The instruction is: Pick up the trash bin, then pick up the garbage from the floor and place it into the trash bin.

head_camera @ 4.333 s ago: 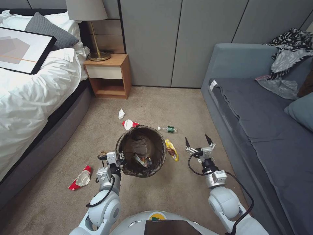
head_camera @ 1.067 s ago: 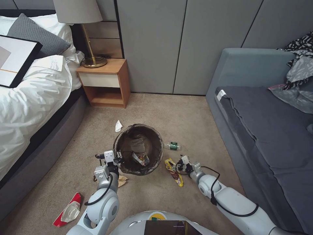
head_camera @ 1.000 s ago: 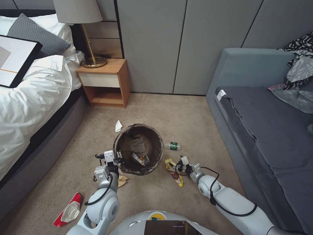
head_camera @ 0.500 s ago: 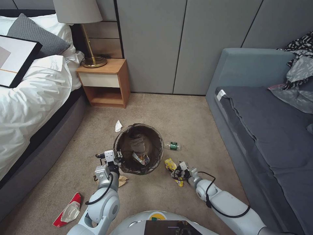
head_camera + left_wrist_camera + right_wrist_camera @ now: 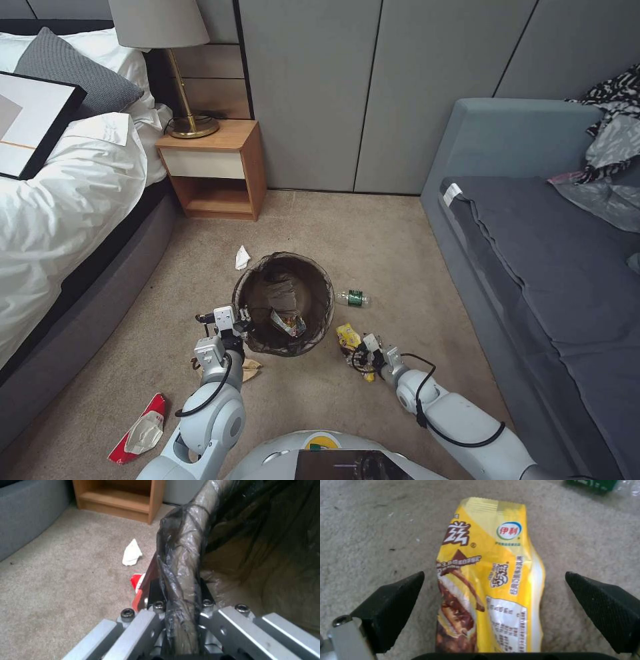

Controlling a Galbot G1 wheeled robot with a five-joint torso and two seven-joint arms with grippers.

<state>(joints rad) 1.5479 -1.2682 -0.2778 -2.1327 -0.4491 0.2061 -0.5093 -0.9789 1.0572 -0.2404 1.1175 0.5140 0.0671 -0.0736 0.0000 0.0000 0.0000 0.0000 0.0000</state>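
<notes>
Beige carpet (image 5: 373,240) under me, grey panelled wall (image 5: 373,87) at my twelve o'clock, wooden nightstand (image 5: 213,167) with brass lamp (image 5: 180,67) at eleven, white-duveted bed (image 5: 60,200) at nine, grey sofa (image 5: 547,267) at three.

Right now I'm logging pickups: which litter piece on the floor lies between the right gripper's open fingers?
The yellow snack wrapper, flat on the carpet between the right gripper fingers; the others lie apart.

The lower end of the yellow snack wrapper (image 5: 490,580) is cut off at the right wrist view's edge, between the spread fingers (image 5: 391,610) of the right gripper (image 5: 357,352). A red-and-white packet (image 5: 137,583) is largely hidden behind the trash bin's (image 5: 186,555) lined rim. The green-labelled bottle (image 5: 596,483) is cropped; its label cannot be read.
</notes>
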